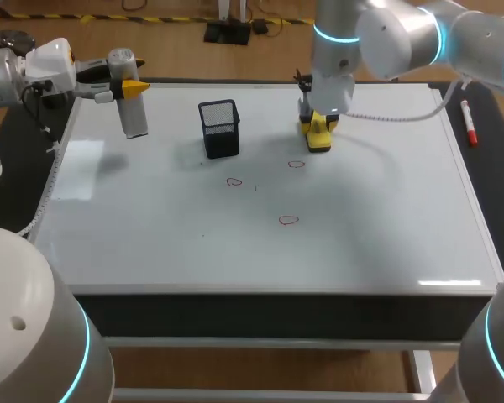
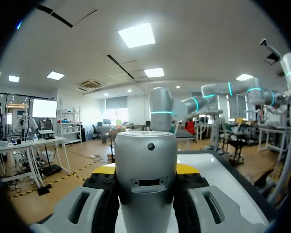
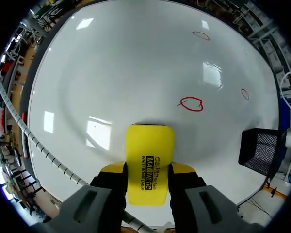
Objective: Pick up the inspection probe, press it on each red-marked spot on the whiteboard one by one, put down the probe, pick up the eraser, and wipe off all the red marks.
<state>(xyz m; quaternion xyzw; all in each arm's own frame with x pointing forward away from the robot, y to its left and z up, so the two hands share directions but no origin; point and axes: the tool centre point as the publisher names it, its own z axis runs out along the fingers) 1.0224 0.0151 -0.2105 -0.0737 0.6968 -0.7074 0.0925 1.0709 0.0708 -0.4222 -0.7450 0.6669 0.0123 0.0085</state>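
My left pincer (image 2: 146, 169) is clamped on the inspection probe (image 2: 146, 194), held over the far left corner of the whiteboard (image 1: 151, 235). The wrist view cuts off the probe's lower end. My right pincer (image 3: 148, 169) grips the yellow eraser (image 3: 150, 145), which has black print on its back, near three red marks (image 1: 288, 221). What the black mesh holder (image 1: 219, 128) contains I cannot tell.

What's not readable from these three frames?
- Right wrist view: eraser hides whether its underside touches the whiteboard.
- Left wrist view: probe, lower end cut off by the edge.
- Head view: basket contents lost in dark mesh.
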